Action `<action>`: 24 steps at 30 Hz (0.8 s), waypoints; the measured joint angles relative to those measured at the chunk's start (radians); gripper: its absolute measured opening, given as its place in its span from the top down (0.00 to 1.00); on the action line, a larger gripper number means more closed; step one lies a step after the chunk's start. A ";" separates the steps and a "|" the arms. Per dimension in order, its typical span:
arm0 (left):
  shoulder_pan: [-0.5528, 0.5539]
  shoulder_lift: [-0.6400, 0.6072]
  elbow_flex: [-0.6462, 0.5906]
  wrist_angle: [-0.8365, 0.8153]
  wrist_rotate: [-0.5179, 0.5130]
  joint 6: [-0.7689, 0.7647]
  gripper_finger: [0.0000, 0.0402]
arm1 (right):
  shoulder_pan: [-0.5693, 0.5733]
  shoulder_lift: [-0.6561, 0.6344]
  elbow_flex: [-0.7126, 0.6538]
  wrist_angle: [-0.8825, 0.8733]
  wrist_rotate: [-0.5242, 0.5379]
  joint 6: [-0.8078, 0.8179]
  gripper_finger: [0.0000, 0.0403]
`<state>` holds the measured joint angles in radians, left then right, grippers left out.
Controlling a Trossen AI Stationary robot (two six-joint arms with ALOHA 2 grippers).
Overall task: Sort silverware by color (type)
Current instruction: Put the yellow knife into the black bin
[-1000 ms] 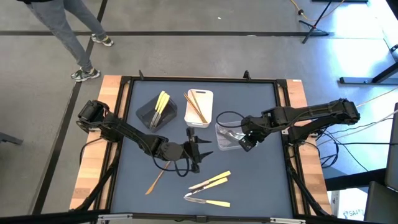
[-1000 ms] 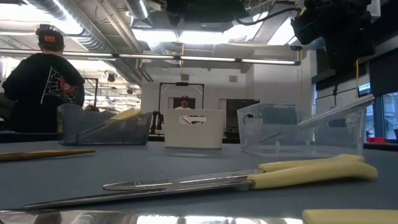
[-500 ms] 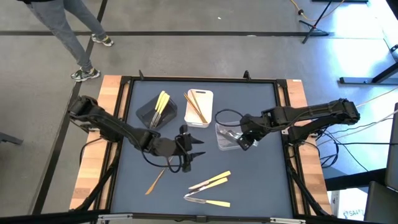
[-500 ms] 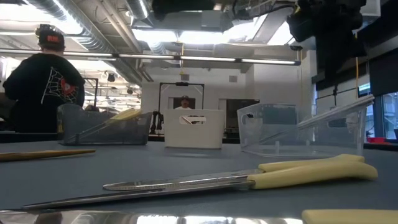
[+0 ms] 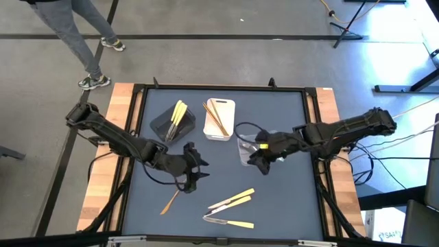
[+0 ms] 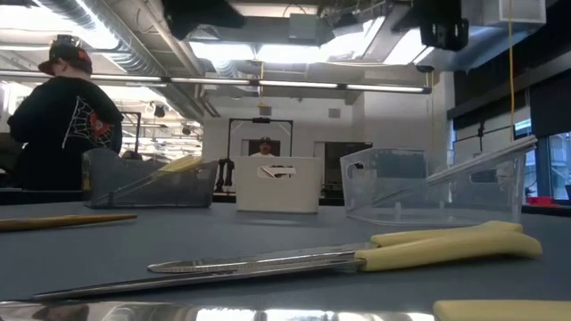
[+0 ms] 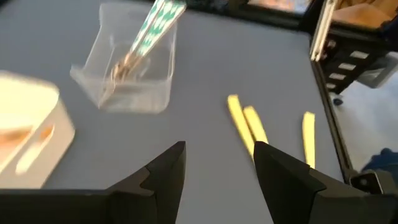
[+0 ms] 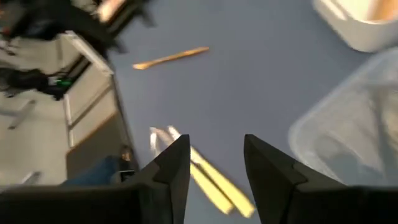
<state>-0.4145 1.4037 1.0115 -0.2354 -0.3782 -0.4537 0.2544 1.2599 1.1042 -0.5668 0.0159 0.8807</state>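
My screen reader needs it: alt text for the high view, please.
Seen from above, the open left gripper hovers mid-table and the open right gripper hangs beside the clear tray. Yellow-handled utensils and an orange-brown utensil lie loose on the table; a black tray and white tray hold sorted pieces.

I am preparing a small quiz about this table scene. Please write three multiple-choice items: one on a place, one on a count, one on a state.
1. Where does the orange-brown utensil outside the trays lie?
A. inside the clear tray
B. on the mat, front left
C. on the wooden edge

2. How many trays stand on the mat?
A. two
B. three
C. five

3. How is the left tool?
A. open, empty
B. shut on a fork
C. out of view

Answers: 1 B, alone on the blue mat; 2 B, black tray, white tray and clear tray; 3 A, nothing between its fingers.
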 joint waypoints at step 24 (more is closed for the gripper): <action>-0.047 -0.043 0.000 -0.288 0.182 -0.280 0.54 | 0.389 0.260 -0.003 0.324 0.096 0.000 0.66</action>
<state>-0.4615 1.3603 1.0111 -0.5238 -0.1959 -0.7341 0.6437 1.5200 1.1011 -0.2425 0.1122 0.8803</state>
